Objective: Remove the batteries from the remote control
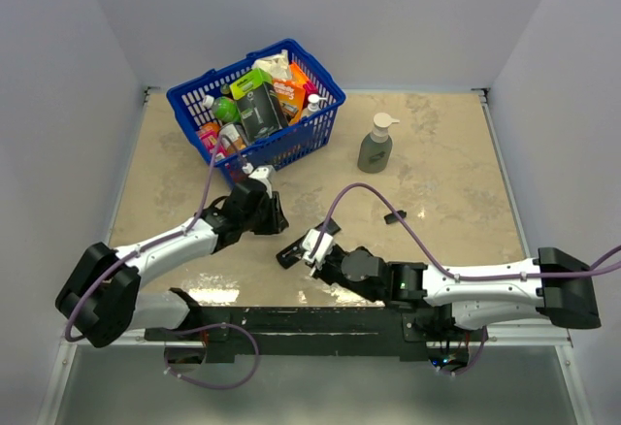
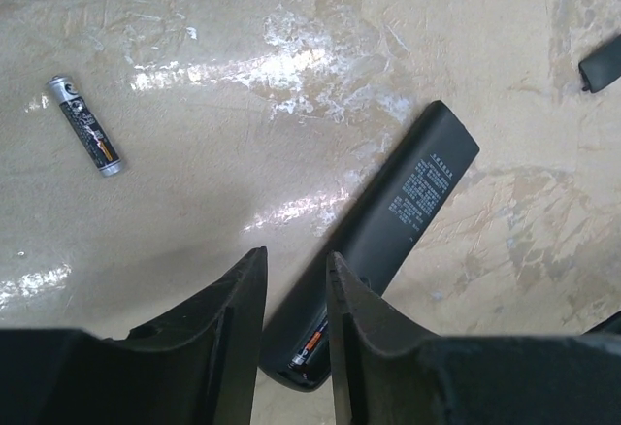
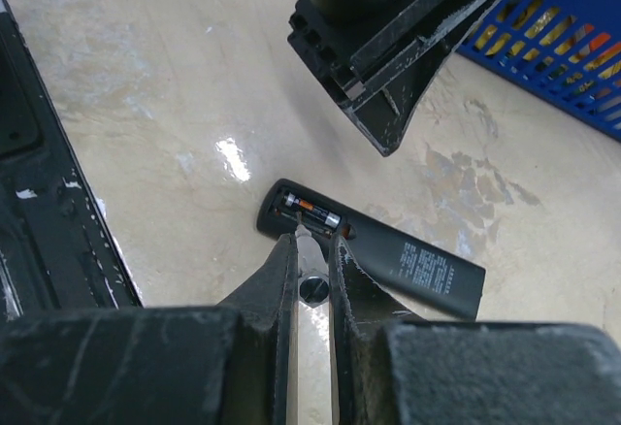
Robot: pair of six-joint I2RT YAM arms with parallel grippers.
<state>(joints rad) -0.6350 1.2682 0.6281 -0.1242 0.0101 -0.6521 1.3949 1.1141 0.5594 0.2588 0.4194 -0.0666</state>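
On the worktop (image 1: 437, 173), the remote control (image 3: 408, 260) lies slot up with one battery (image 3: 312, 213) inside. The right gripper (image 3: 312, 241) jaws, closed on a thin pointed tool, should pry it out gently; the left gripper (image 2: 294, 260) jaws are spread, holding nothing.

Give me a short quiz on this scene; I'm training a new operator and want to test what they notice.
1. True or false: the slot of the remote control is empty.
2. The loose battery: A lies flat on the table; B stands on end; C leans against the remote control.
3. Which gripper is closed on a thin pointed tool, with the tool's tip at the battery in the slot?
Key: 1 false, one cell sits in it. 2 A. 3 the right gripper.
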